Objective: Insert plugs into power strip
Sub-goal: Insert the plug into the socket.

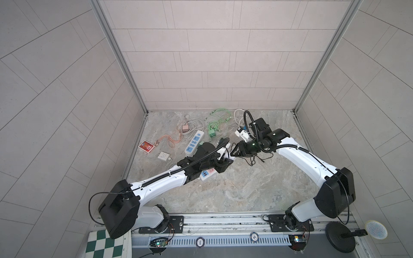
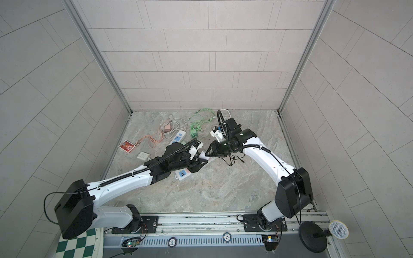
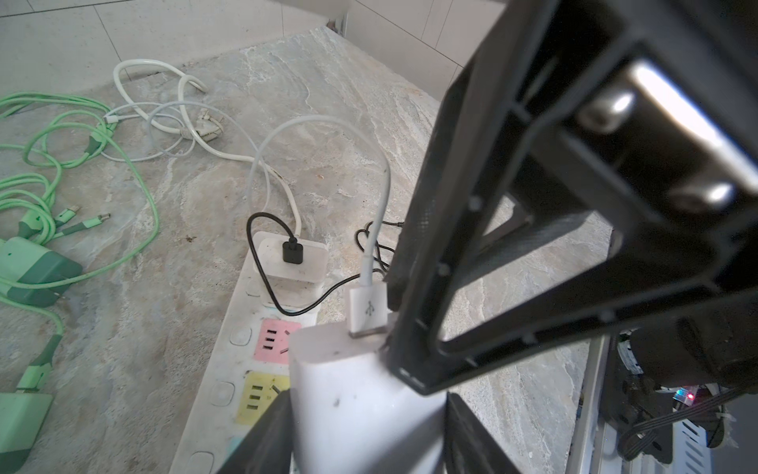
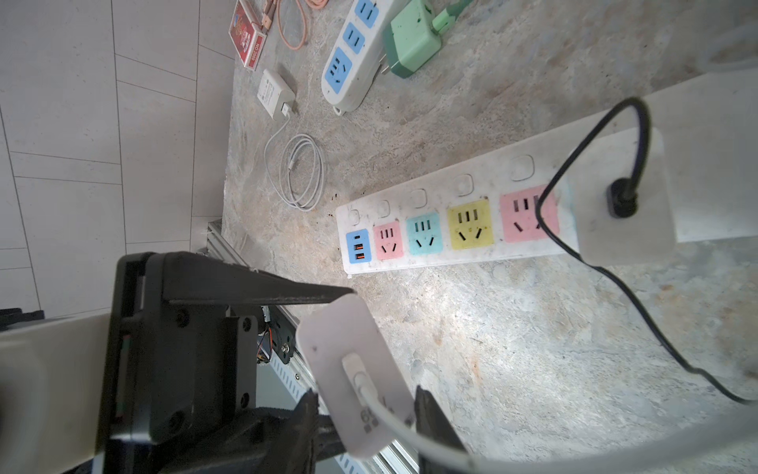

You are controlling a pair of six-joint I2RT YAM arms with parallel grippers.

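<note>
A white plug (image 3: 361, 402) with a white USB cable hangs just above the marble table, held between both arms. My left gripper (image 3: 365, 414) is shut on its narrower sides. My right gripper (image 4: 365, 398) is shut on the broad sides of the white plug (image 4: 348, 340), near the cable end. In both top views the grippers meet tip to tip (image 1: 232, 155) (image 2: 207, 156). The white power strip (image 4: 410, 197) with pink, teal and yellow sockets lies under them. Another white plug (image 4: 623, 221) with a black cable sits in its far end. The held plug's prongs are hidden.
A second power strip (image 1: 194, 143) with blue sockets lies behind. A mint green plug (image 1: 212, 133) with tangled green cables, a pink plug (image 1: 185, 128), a flat white adapter (image 1: 163, 155) and a red card pack (image 1: 146, 146) lie around it. A black cable trails under my right arm.
</note>
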